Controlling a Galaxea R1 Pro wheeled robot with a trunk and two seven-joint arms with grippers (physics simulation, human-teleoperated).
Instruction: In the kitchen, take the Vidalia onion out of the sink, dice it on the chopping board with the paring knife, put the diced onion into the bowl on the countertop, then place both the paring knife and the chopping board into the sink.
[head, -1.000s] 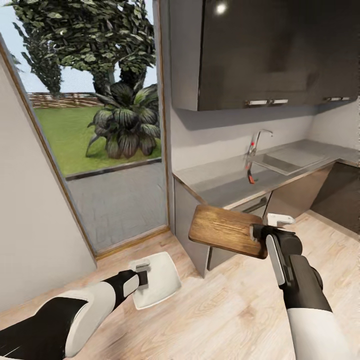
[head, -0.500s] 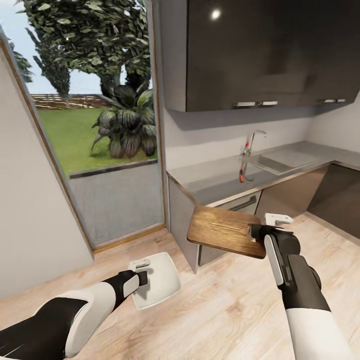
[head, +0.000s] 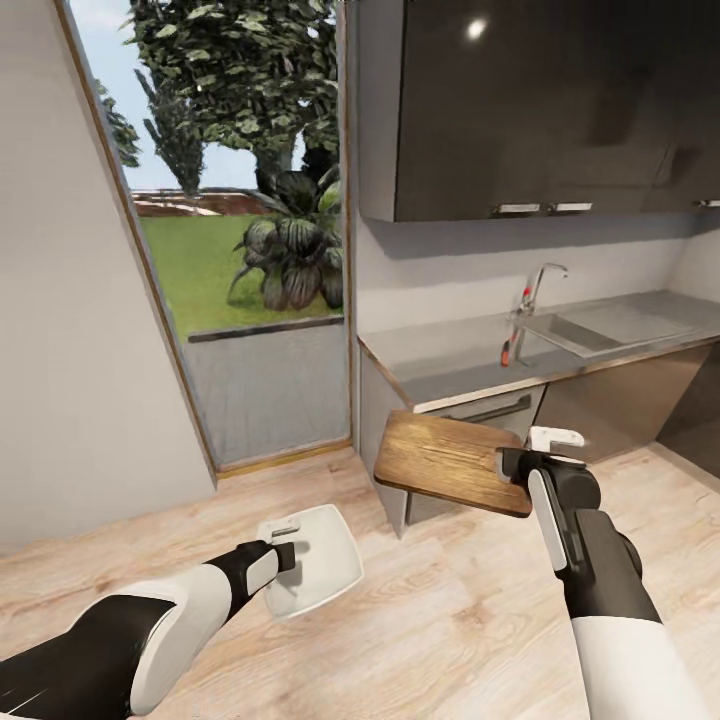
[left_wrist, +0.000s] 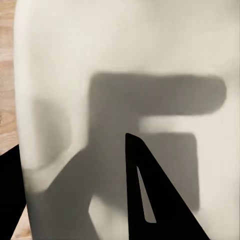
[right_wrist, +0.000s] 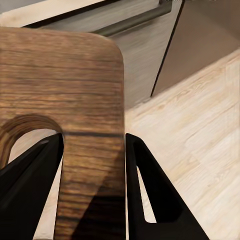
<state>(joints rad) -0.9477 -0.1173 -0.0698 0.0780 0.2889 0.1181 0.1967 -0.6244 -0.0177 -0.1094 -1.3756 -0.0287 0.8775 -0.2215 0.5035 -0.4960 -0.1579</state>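
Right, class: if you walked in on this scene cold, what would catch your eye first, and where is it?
First, the chopping board, held out level above the wooden floor by the right tool, clamped beside its handle slot. Next, the white bowl, carried low in the left tool. Behind them, the red-handled paring knife lies on the grey countertop beside the sink.

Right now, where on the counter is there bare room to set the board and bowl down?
The counter is bare from its window-side end to the knife. Past the knife it is crowded: tap, then sink.
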